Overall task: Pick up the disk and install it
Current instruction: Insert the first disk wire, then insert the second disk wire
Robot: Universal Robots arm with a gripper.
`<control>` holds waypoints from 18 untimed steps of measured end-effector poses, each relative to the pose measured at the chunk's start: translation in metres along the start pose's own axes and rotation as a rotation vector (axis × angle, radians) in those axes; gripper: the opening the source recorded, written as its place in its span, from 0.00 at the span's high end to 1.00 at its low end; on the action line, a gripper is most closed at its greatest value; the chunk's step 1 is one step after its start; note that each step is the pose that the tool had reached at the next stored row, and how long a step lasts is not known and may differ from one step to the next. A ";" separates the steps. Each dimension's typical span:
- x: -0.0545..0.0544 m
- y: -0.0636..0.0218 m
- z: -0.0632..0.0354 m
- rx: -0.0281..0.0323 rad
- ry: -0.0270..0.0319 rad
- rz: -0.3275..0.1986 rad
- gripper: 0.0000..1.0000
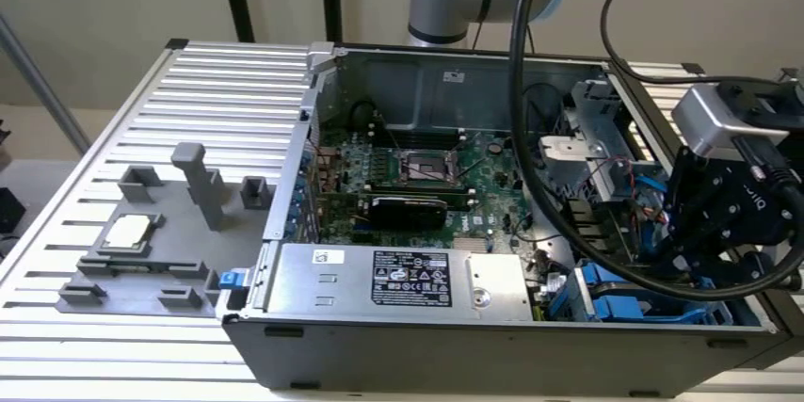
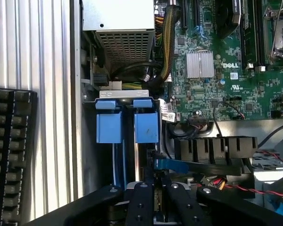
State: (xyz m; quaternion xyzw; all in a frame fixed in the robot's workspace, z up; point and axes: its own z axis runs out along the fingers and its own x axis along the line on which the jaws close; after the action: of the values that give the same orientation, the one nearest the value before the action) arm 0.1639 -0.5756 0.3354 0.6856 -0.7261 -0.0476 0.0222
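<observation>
The disk [image 2: 137, 160] stands on edge in the drive bay at the case's front corner. I see it as a silver side with a bright blue carrier tab [image 2: 146, 127]. A second blue carrier [image 2: 108, 126] sits in the slot beside it. In the exterior view the blue carriers [image 1: 616, 306] lie low at that view's right, under my gripper [image 1: 688, 256]. My gripper [image 2: 155, 181] hangs just past the disk's end, its black fingers [image 2: 141, 200] drawn together. Their tips sit over a thin blue strip [image 2: 172, 165], and I cannot tell if they touch it.
The open tower case [image 1: 503, 345] holds the green motherboard [image 2: 226, 70] and the grey power-supply box [image 1: 402, 275]. A grey fixture [image 1: 138, 261] with a small square CPU chip [image 1: 130, 231] lies on the slatted table. A black keyboard [image 2: 9, 155] lies beside the case. Cables [image 1: 553, 195] cross the interior.
</observation>
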 end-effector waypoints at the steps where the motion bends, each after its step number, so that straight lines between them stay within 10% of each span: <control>1: 0.000 0.0000 0.0002 -0.0003 -0.0002 0.000 1.00; 2: 0.000 -0.0002 0.0007 -0.0005 -0.0015 0.000 0.00; 13: -0.001 0.0036 -0.0366 -0.0010 -0.0005 0.000 0.00; 18: -0.001 0.0096 -0.0381 -0.0010 -0.0005 0.000 0.00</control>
State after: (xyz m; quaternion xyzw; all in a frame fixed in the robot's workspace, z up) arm 0.1581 -0.5755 0.3742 0.6856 -0.7260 -0.0481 0.0224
